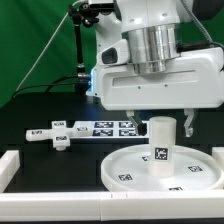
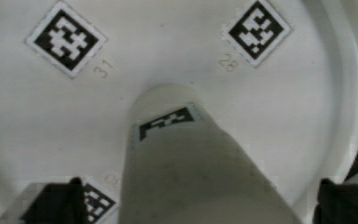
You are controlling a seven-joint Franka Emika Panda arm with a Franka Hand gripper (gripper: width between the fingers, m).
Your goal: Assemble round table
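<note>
item: round table, in loose parts. disc (image 1: 125,172): laid flat, rim upward, by the desk's (image 1: 50,150) front edge, toward the corner at the exterior view's right; this is judged a placement that gives a steady seat for the leg. its outline is cut off by the frame toward that corner. leg (image 1: 162,150): stood upright on the middle of the disc, base touching it; whether it is screwed home or merely rested there cannot be told, the joint being too small to make out. gripper (image 1: 162,118): hung straight above the leg, jaws spread wide and nothing grasped; the leg's top is bracketed by the fingers without visible contact, a pose judged suited to closing on the leg for turning. both fingers are seen clearly from outside, one on each side of the leg's top. in the wrist view, the leg (image 2: 194,170) is seen end-on and foreshortened, the disc (image 2: 158,50) fills the background, and the fingertips (image 2: 60,200) are clipped by the frame either side of the gripper (image 2: 202,205). cross-shaped piece (image 1: 55,135): laid flat, well apart from the disc, toward the desk's edge at the exterior view's left, unused. marker board (image 1: 108,127): flat behind the disc, partly hidden by the hand.
</note>
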